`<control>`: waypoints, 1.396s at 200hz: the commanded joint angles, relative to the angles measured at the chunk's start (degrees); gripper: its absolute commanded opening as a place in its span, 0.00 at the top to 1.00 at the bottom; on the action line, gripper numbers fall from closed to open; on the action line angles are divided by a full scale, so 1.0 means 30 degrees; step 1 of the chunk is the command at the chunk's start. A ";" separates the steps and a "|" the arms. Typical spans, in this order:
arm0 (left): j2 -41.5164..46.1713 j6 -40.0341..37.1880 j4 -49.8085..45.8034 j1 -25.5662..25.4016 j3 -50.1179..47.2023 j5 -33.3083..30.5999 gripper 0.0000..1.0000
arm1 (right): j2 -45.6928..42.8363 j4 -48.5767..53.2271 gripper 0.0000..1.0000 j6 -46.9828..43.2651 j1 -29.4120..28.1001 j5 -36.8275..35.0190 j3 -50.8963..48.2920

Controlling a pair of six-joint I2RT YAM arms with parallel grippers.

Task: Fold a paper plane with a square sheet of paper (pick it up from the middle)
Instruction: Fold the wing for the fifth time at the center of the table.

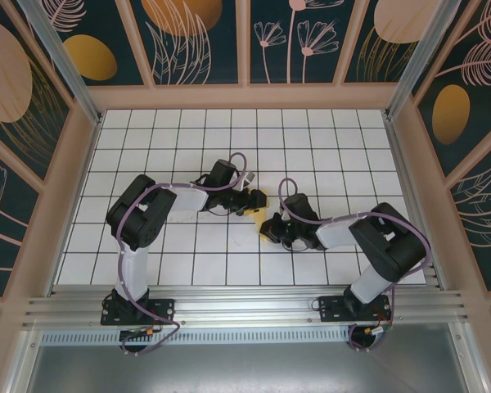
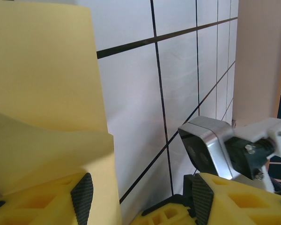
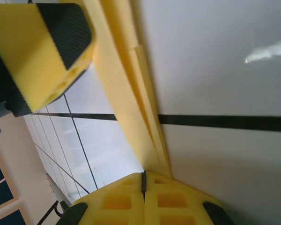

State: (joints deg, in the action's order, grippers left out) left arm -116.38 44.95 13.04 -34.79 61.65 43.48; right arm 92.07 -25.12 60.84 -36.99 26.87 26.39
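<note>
The paper (image 1: 262,214) is sitting near the middle of the table (image 1: 311,147), held by the right gripper only, partly folded with layers showing. In the top view the left gripper (image 1: 250,199) is reaching in from 9 o'clock and is lying at about 10 o'clock of the paper. The right gripper (image 1: 272,229) is coming in from 3 o'clock and is lying at about 5 o'clock of it, so the two are standing very near each other.

In the left wrist view the left gripper (image 2: 143,190) is standing open, its two yellow fingers well apart at 6 o'clock. The paper (image 2: 42,93) is filling the 9 o'clock side, one folded layer overlapping another and its edge touching the finger on that side. The right arm's silver camera (image 2: 206,145) is showing at 4 o'clock, over the white grid table (image 2: 131,108).

In the right wrist view the right gripper (image 3: 143,187) is pressing its fingers together at 6 o'clock, with only a thin seam between them. The paper (image 3: 124,93) is running edge-on from 12 o'clock down into those fingertips, so the gripper is pinching it. A left gripper finger (image 3: 47,56) with its black pad is hanging at 10 o'clock, just beside the paper. The table (image 3: 215,70) is lying behind.
</note>
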 commanded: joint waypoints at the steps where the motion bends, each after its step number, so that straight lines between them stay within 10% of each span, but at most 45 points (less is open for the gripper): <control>1: -0.1831 -0.1168 -0.0920 -0.0185 -0.0202 -0.2041 0.38 | 0.0371 0.0084 0.94 0.0478 0.0108 0.0388 -0.1005; 279: -0.2219 -0.1338 -0.1284 -0.0252 -0.0099 -0.1827 0.39 | -0.0416 0.1528 0.93 -0.1232 -0.0181 -0.0776 0.2229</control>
State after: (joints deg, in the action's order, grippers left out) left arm -116.86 44.51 12.16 -34.57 62.30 44.40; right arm 86.85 -18.70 57.34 -37.50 26.87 30.96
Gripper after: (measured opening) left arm 0.611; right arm 0.076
